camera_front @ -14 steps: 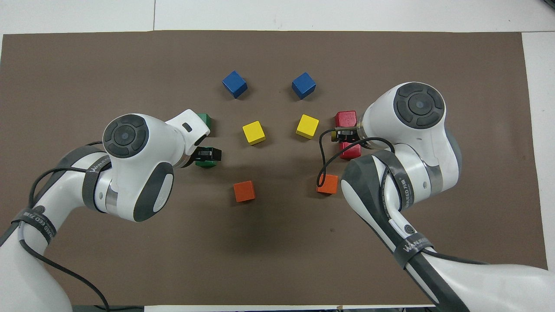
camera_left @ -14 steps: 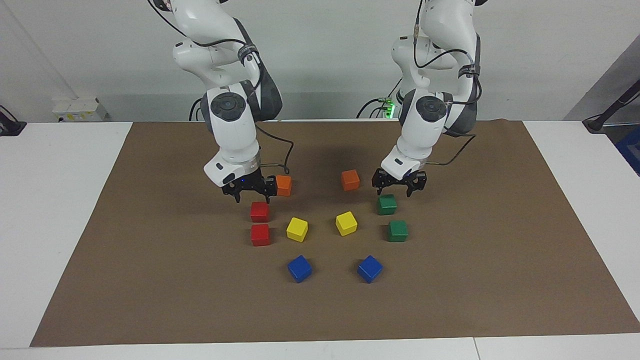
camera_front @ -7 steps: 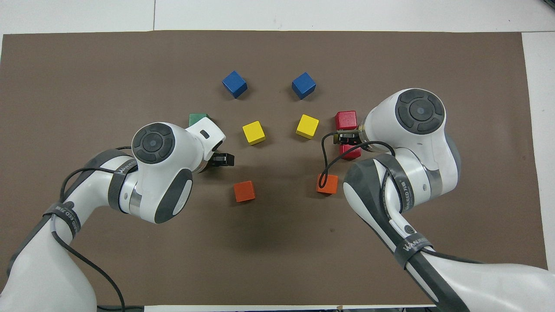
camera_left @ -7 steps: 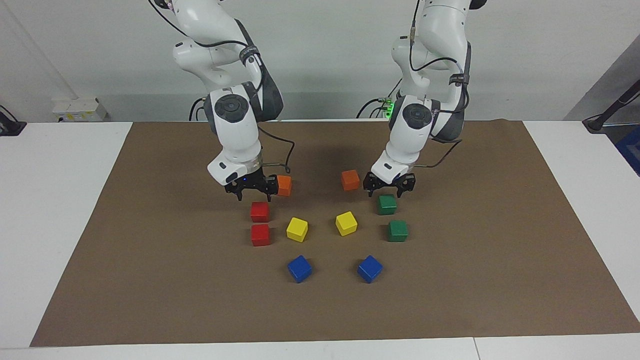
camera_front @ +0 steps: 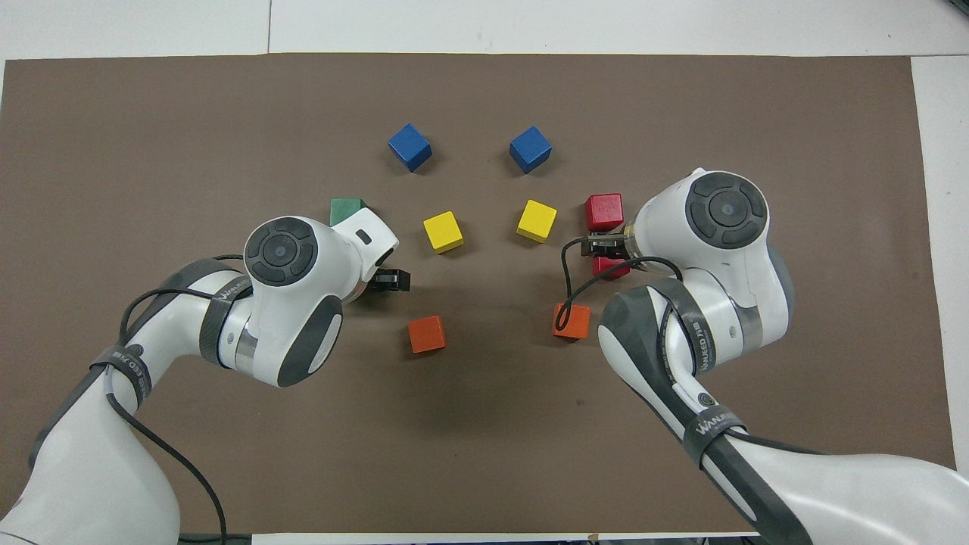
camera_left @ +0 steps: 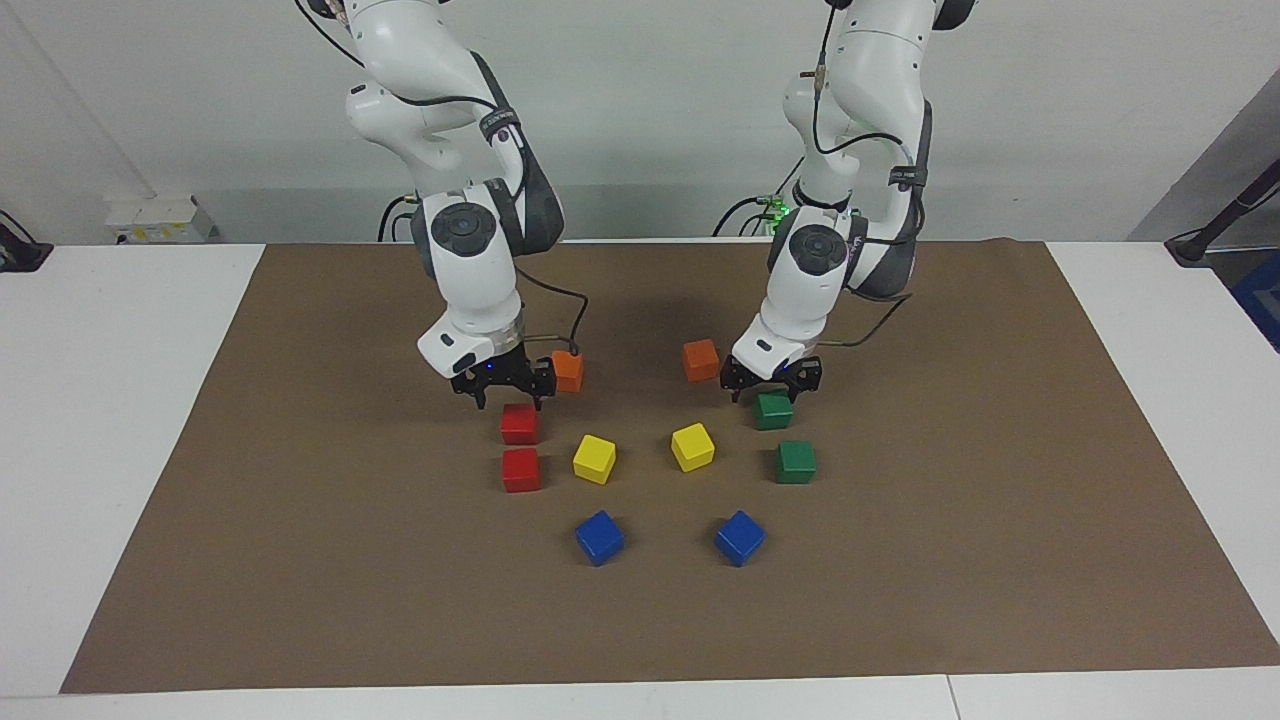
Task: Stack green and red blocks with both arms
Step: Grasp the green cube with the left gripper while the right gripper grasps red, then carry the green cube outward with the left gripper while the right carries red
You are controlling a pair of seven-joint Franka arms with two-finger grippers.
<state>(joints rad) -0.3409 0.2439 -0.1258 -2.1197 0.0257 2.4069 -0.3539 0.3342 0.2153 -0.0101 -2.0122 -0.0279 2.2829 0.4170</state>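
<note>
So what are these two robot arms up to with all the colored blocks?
Each arm hangs over a block of its own color pair. The left gripper is open just above the green block nearer the robots, the right gripper open above the nearer red block. Nothing is grasped or stacked yet; the other green block and red block lie flat.

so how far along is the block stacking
Nothing is stacked yet: both red blocks and both green blocks sit singly on the brown mat. In hand: the right gripper hangs open over the red block nearer the robots, and the left gripper hangs open over the nearer green one. Left: grasp each, lift, and set it on its partner.
</note>
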